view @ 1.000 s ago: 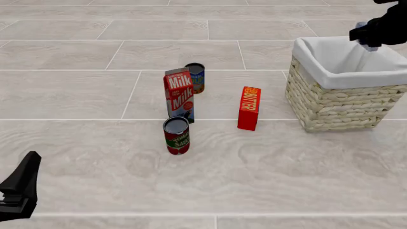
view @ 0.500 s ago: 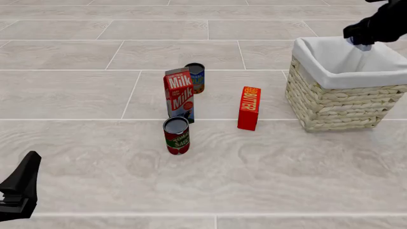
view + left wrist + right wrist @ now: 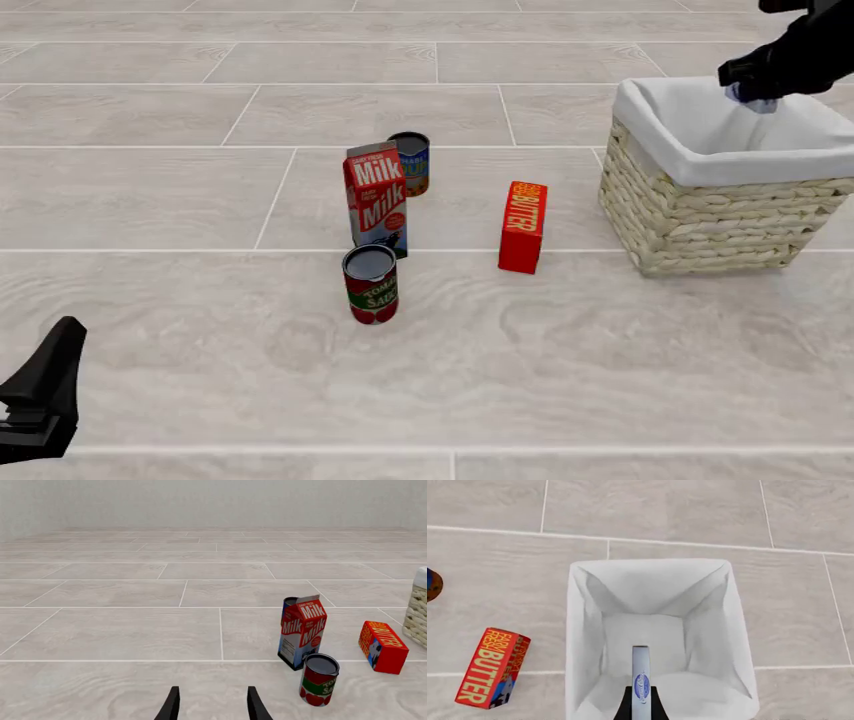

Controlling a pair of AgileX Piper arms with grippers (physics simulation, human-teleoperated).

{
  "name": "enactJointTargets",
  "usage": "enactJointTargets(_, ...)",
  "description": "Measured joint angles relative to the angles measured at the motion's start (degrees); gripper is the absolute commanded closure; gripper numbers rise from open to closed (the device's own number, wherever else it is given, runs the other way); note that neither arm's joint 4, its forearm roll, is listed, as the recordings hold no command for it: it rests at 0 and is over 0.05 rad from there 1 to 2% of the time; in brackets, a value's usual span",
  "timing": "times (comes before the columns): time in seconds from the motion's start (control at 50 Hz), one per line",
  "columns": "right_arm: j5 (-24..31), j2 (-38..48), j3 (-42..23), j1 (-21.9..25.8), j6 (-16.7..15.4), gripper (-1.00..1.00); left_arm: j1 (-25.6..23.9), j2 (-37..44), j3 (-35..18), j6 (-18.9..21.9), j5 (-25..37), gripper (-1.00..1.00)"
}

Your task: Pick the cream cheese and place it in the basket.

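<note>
Even, diffuse illumination with no visible light source; all three renders bright and uniformly sharp, free of blur, glare and edge distortion. Shadows are faint: soft grey patches on the surface (image 3: 200, 200) beside the milk carton (image 3: 378, 198) and butter box (image 3: 522, 226). The basket (image 3: 580, 645) lining shows gentle grey shading in its folds, ahead of the right jaws

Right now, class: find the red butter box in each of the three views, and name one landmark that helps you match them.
Front view: butter box stands centre-right, left of the basket.
Left wrist view: butter box near the right edge, beside the basket.
Right wrist view: butter box lower left, beside the basket.
Shared landmark: the basket.
</note>
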Motion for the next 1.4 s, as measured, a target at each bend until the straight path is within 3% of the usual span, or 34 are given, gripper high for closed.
enactJointTargets(0.72, 0.1, 0.8, 0.8, -1.9, -2.1, 1.0, 0.0, 0.0, 0.0, 0.0, 0.0, -1.0)
enactJointTargets(0.74, 0.1, 0.8, 0.7, -1.9, -2.2, -1.0, 0.0, 0.0, 0.0, 0.0, 0.0, -1.0)
enactJointTargets(1.4, 0.1, -0.6, 0.5, -0.8, -0.7, -1.0, 0.0, 0.0, 0.0, 0.0, 0.0, -1.0)
